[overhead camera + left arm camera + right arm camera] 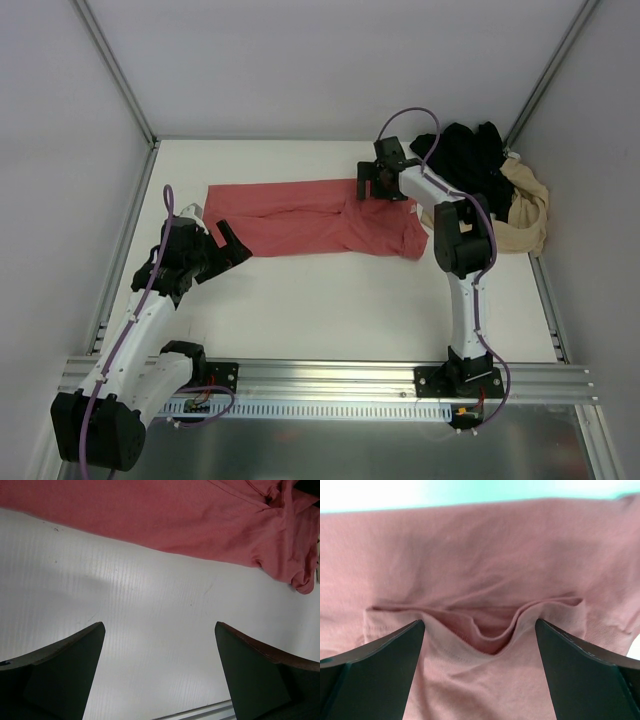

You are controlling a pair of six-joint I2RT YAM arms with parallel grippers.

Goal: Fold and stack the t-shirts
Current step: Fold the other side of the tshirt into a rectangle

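from above, the soft coral-red t-shirt (pixel 300 215) lay spread across the far half of the white table (pixel 330 310), its long axis running left to right. the crumpled black t-shirt (pixel 470 155) and the beige t-shirt (pixel 525 215) sat heaped together in the far right corner. the left gripper (pixel 232 245) hung just beside the spread shirt's near left corner. the right gripper (pixel 372 183) hung over its right part, by the far edge. each arm was nearer to its own end. bare table lay open toward the near edge, which looked like room enough for a fold.

in the left wrist view the left gripper (pixel 160 630) stood wide open and held nothing. it was over bare table, with the coral-red t-shirt's near edge ahead and apart from the fingers.

in the right wrist view the right gripper (pixel 480 627) was also spread wide and empty, with a sleeve's open end below and between the fingers. whether the tips touched cloth could not be told.
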